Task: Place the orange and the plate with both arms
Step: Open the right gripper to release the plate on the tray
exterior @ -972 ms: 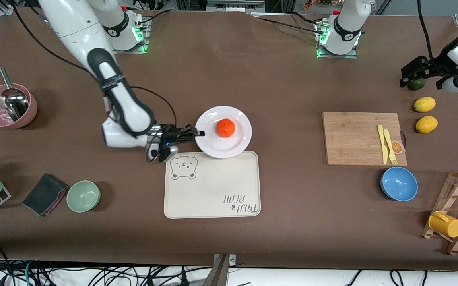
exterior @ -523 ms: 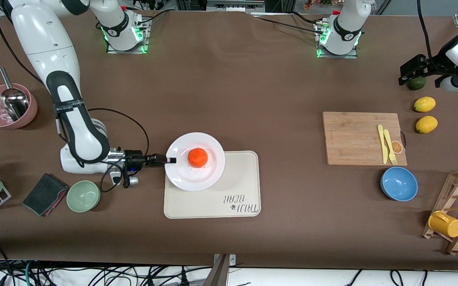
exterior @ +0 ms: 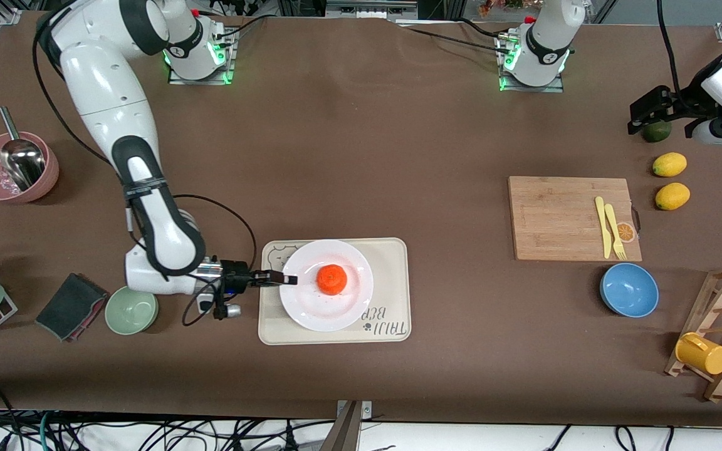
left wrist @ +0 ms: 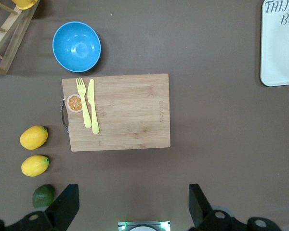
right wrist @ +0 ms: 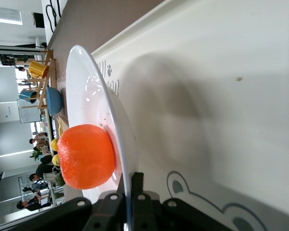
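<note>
The orange sits in the middle of the white plate. My right gripper is shut on the plate's rim, on the side toward the right arm's end of the table. It holds the plate level, just above the cream bear-printed tray. The right wrist view shows the orange on the plate, whose thin rim is pinched in the right gripper, with the plate's shadow on the tray. My left gripper waits open, high over the left arm's end of the table; in its wrist view the left gripper holds nothing.
A wooden cutting board carries a yellow fork and knife. Near it are a blue bowl, two lemons and a dark green fruit. A green bowl and a dark cloth lie beside the right arm.
My right gripper has carried the plate with the orange toward the front camera, from beside the tray's edge to over the tray. The left arm has not moved.
</note>
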Tool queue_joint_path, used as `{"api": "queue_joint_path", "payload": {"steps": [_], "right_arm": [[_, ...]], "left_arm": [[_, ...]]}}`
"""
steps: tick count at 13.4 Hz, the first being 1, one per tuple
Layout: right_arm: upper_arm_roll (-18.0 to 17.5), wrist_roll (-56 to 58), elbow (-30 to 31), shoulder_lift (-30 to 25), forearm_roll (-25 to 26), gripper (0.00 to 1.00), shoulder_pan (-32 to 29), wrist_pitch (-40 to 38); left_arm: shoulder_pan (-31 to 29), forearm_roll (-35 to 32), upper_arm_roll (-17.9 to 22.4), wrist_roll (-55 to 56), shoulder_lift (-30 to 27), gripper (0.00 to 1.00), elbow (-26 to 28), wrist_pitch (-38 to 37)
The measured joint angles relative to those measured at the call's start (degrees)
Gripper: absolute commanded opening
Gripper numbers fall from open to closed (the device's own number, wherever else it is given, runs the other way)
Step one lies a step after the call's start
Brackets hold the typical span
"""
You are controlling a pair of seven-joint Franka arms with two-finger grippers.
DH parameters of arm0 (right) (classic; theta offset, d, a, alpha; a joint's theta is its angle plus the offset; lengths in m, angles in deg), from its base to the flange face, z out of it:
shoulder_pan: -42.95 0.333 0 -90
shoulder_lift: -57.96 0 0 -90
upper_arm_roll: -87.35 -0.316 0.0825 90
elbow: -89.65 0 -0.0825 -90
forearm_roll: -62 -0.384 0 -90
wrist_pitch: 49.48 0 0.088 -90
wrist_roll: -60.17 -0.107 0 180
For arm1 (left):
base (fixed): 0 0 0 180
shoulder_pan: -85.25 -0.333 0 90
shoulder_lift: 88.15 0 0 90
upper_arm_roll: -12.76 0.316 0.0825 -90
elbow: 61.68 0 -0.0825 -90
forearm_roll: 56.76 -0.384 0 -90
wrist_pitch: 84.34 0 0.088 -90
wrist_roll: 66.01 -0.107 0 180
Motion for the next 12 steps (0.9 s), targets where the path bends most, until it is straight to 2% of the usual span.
{"api": "queue_joint_path", "payload": {"steps": [4, 5, 6, 9, 12], "right_arm": [[-0.02, -0.10, -0.18, 1.23, 0.15, 0.00, 3.21, 4.16], [-0.03, -0.10, -0.24, 1.51, 0.19, 0.16, 3.66, 4.35], [-0.05, -0.10, -0.37, 1.59, 0.19, 0.99, 3.82, 4.35], [0.01, -0.10, -0.78, 1.59, 2.27, 1.00, 3.76, 4.36], [-0.05, -0.53, -2.42, 0.95, 11.19, 1.00, 3.71, 4.22]], "left_arm": [[-0.08, 0.00, 0.00, 0.00, 0.00, 1.00, 0.00, 0.00], [-0.08, 0.00, 0.00, 0.00, 0.00, 1.00, 0.00, 0.00], [-0.09, 0.00, 0.00, 0.00, 0.00, 1.00, 0.00, 0.00], [-0.10, 0.00, 0.00, 0.00, 0.00, 1.00, 0.00, 0.00], [-0.10, 0.00, 0.00, 0.00, 0.00, 1.00, 0.00, 0.00]]}}
